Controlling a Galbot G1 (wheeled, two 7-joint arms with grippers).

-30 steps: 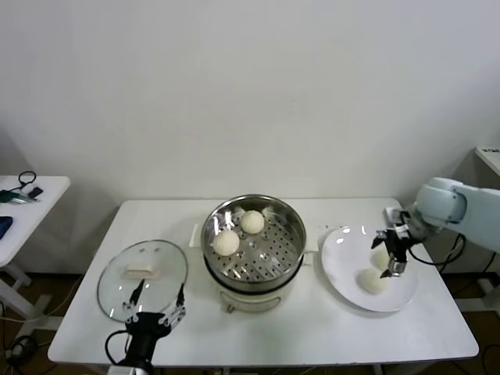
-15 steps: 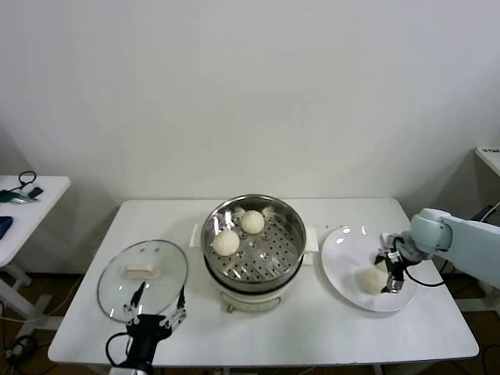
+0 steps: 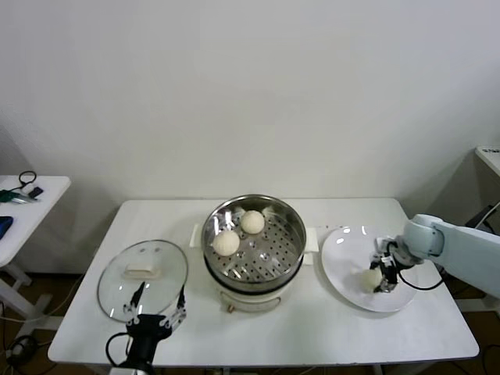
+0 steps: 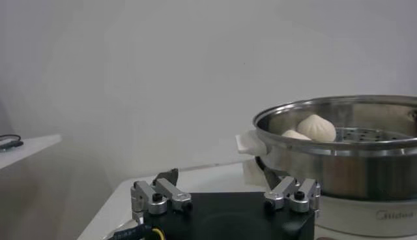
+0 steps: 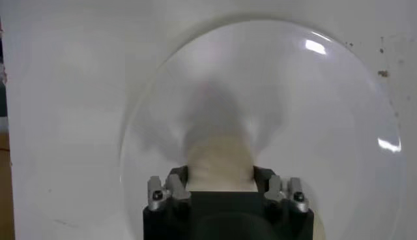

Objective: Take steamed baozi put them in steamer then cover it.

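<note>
The steamer (image 3: pixel 251 248) stands mid-table on its white base, with two baozi (image 3: pixel 226 243) (image 3: pixel 251 221) inside; the left wrist view shows the steamer (image 4: pixel 339 153) and a baozi (image 4: pixel 316 127) over its rim. My right gripper (image 3: pixel 382 276) is low over the white plate (image 3: pixel 344 254), shut on a baozi (image 3: pixel 371 278). In the right wrist view that baozi (image 5: pixel 220 163) fills the gap between the fingers of the right gripper (image 5: pixel 220 177). The cover (image 3: pixel 143 277) lies flat on the table to the left. My left gripper (image 3: pixel 157 318) (image 4: pixel 221 189) waits open and empty at the front edge.
A small side table (image 3: pixel 27 195) with cables stands off to the far left. Bare white table (image 3: pixel 312 328) lies in front of the steamer. The plate (image 5: pixel 293 98) sits close to the table's right edge.
My right gripper has come down onto the plate and moved a little left, and its fingers have closed on a baozi. The left arm has not moved.
</note>
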